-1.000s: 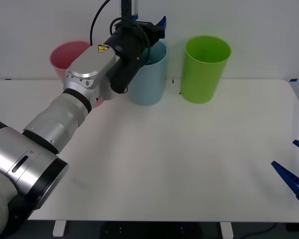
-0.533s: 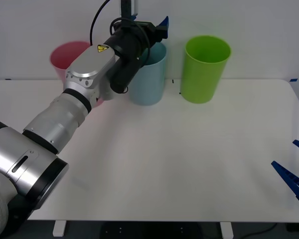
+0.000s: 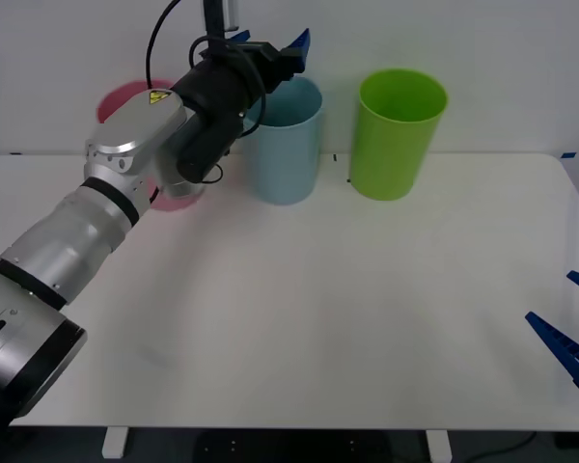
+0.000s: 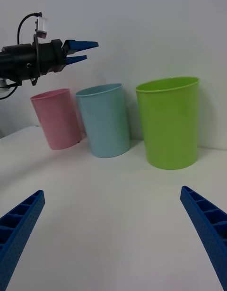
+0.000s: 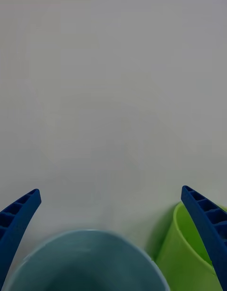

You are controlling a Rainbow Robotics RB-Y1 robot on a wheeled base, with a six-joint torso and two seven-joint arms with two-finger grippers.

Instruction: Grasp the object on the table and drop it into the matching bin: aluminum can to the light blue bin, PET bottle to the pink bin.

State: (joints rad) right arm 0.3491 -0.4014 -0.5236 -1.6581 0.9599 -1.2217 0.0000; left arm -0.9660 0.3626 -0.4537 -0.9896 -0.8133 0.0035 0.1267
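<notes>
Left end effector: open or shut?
Open: the left end effector has its blue fingers spread apart above the light blue bin, nothing between them.

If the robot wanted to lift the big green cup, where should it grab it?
Probably take the green bin by its rim wall, coming from above with one finger inside and one outside. It stands upright with an open top, and its body looks wide. Choose the near or right side, because the light blue bin stands on its left.
</notes>
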